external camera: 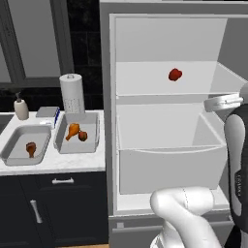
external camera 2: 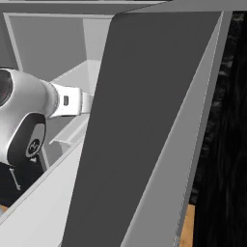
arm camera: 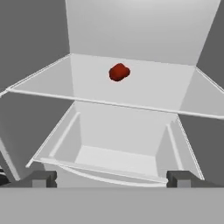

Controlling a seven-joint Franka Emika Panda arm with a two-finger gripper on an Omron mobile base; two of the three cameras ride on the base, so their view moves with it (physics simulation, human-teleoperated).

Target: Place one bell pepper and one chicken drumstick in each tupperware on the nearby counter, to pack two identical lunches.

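The fridge (external camera: 169,121) stands open beside the counter (external camera: 53,162), its shelf (external camera: 145,85) carrying one red pepper (external camera: 175,74) toward the back. In the hand view that pepper (arm camera: 118,72) lies on the shelf (arm camera: 78,83) near the centre, with an open drawer (arm camera: 118,157) below it. The gripper (arm camera: 111,178) hangs in front of the drawer with its two fingertips (arm camera: 43,178) spread wide and nothing between them — well apart from the pepper.

On the counter sit two grey tubs side by side. The left tub (external camera: 9,154) holds a dark reddish-brown drumstick (external camera: 31,148), alone. The right tub (external camera: 94,131) holds a bright orange drumstick (external camera: 72,130) and, touching or just beside it, a darker orange-red pepper (external camera: 83,136). Behind the tubs stand a paper towel roll (external camera: 72,92), a soap bottle (external camera: 21,108) and a flat grey-and-blue thing (external camera: 48,113) too small to make out. Dark navy cabinets (external camera: 58,208) with silver handles run under the worktop.

The white arm (external camera: 237,160) rises at the right edge of the left base view, its wrist level with the shelf's front edge. In the right base view the open fridge door (external camera 2: 144,135) — a dark slab seen edge-on — blocks most of the interior, with the arm's white link (external camera 2: 29,101) reaching in past it at the left.
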